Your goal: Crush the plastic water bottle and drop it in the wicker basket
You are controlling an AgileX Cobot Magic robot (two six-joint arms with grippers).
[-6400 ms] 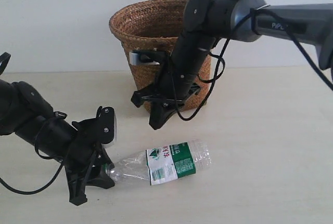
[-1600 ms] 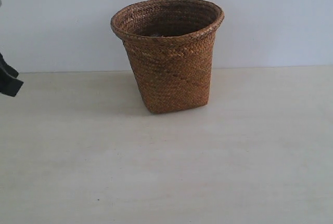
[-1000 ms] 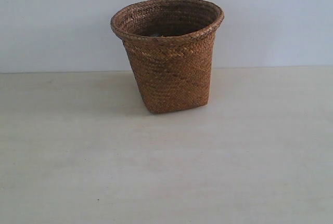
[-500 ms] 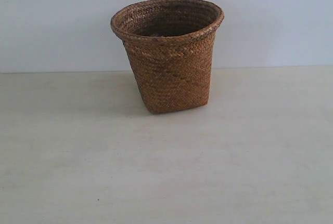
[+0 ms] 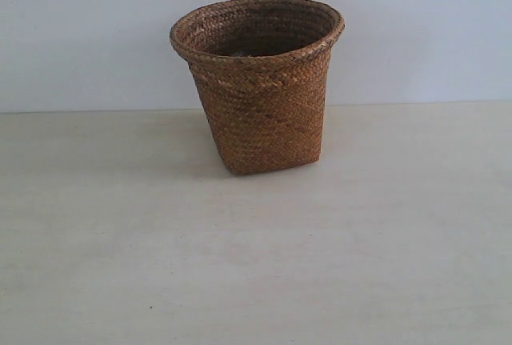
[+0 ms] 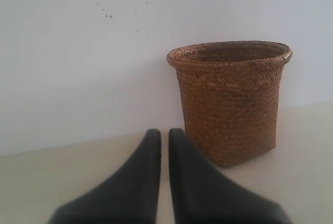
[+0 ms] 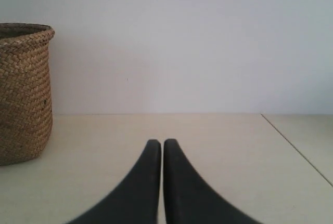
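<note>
The brown wicker basket (image 5: 258,85) stands upright at the back middle of the table, also seen in the left wrist view (image 6: 229,99) and at the edge of the right wrist view (image 7: 23,91). The plastic water bottle is out of view in every frame. My left gripper (image 6: 164,133) is shut with nothing between its black fingers, high over the table beside the basket. My right gripper (image 7: 157,143) is also shut and empty, well apart from the basket. Neither arm shows in the exterior view.
The pale table (image 5: 256,265) runs to a plain white wall behind the basket. A seam or table edge (image 7: 296,148) shows in the right wrist view.
The bottle that lay on the table 6.4 s ago is gone from view. Both arms have left the exterior view; the last black part at the left edge went between 1.6 s and 1.0 s ago.
</note>
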